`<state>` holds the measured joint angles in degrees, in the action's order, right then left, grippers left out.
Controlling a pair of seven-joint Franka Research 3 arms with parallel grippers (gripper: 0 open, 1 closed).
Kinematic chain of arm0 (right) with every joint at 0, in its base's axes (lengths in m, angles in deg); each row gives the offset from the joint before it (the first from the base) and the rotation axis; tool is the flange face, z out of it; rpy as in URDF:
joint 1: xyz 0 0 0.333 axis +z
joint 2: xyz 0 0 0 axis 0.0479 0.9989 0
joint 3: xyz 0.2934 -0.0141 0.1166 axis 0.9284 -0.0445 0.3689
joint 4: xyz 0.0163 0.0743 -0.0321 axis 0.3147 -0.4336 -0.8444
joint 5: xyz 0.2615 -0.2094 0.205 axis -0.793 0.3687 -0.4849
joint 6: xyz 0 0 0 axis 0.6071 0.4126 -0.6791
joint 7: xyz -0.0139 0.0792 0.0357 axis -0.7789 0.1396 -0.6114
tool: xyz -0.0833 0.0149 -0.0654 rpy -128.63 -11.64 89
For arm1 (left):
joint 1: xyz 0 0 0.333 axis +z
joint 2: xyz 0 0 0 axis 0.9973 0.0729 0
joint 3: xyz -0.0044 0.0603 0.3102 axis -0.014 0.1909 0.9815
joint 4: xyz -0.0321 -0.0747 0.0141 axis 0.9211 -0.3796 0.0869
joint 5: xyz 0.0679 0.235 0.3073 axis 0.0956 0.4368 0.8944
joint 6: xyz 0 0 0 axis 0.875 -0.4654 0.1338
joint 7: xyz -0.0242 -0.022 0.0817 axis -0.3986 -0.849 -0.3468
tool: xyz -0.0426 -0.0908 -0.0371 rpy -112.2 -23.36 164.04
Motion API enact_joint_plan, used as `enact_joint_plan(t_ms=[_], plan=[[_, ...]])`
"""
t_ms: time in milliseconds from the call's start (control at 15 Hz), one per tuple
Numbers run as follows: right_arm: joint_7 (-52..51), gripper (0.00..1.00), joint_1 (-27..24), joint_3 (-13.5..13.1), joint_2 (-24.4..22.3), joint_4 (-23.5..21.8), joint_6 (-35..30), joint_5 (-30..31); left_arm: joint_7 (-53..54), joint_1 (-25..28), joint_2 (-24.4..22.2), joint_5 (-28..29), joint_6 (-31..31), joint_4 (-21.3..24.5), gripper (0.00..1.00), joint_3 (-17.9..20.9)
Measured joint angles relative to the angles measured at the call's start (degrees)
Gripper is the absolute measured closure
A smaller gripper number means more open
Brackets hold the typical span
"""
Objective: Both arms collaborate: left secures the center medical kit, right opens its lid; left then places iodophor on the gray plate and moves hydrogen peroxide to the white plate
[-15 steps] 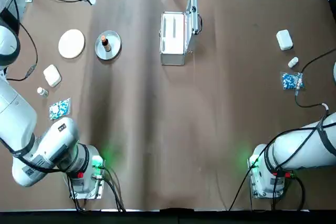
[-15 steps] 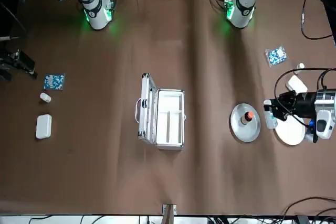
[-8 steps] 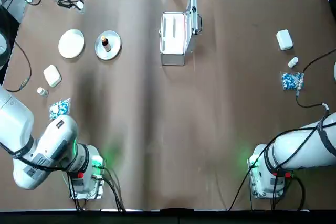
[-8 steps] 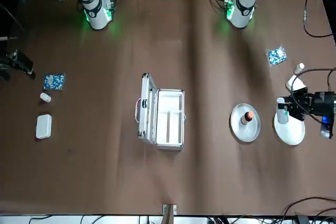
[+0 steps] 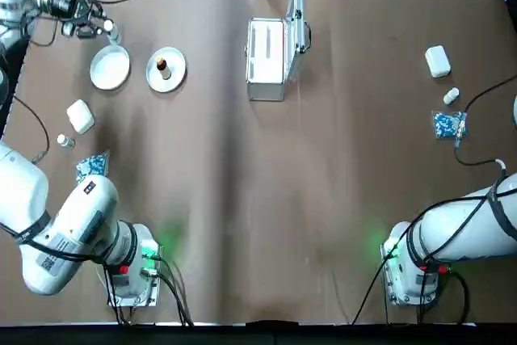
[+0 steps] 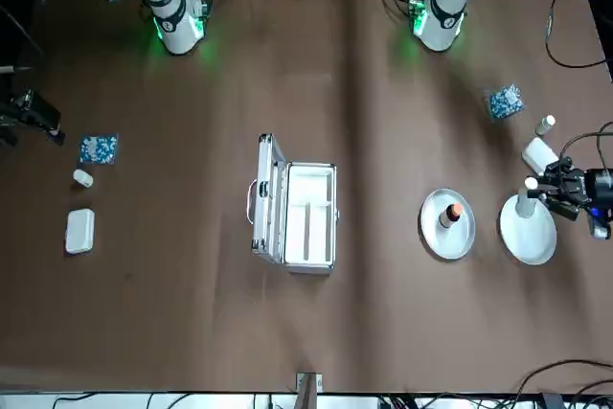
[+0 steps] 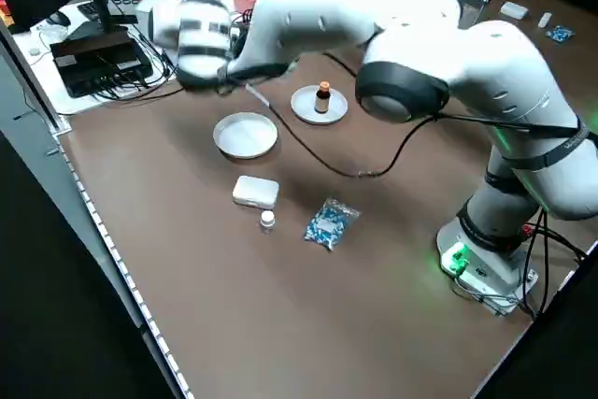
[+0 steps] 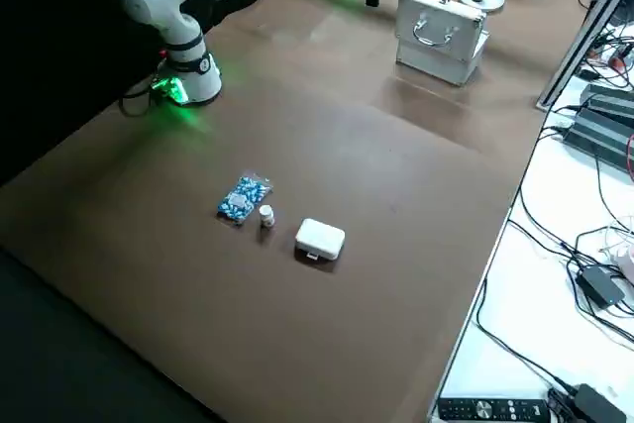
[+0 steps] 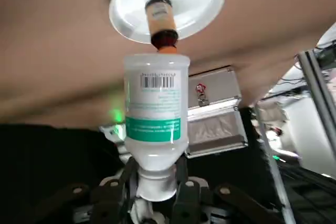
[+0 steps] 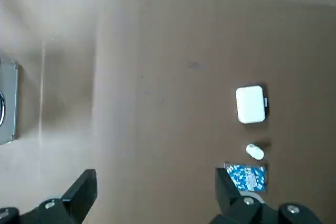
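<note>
Hydrogen peroxide (image 9: pixel 156 103) clamped by its neck in left gripper (image 9: pixel 157 182), right gripper (image 10: pixel 156 184) spread wide over table (image 10: pixel 157 103).

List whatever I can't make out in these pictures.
- Fine print on the hydrogen peroxide: left wrist view, blurred.
- Iodophor label wording: left wrist view, blurred.
- Left gripper, holding that white bottle by its neck at the white plate: left side view, hidden by its own arm.
- Far part of the medical kit: right wrist view, cut off by the left edge.
- Right gripper, idle: outside the top view.
</note>
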<state>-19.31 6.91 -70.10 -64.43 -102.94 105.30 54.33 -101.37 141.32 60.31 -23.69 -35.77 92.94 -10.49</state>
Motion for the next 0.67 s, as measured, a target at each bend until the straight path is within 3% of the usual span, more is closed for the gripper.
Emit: enact_joint_plan(t_ms=[200, 667], plan=[[0.0, 0.01, -0.1, -0.1, 0.0, 0.0, -2.2, -0.2, 0.1, 0.2, 3.1, -4.7, 1.4, 0.0, 0.68, 5.3], [0.1, 0.01, -0.3, -0.1, 0.0, 0.0, -4.7, -1.0, 3.6, 0.6, 5.7, -12.4, 0.6, -0.2, 0.68, 11.3]])
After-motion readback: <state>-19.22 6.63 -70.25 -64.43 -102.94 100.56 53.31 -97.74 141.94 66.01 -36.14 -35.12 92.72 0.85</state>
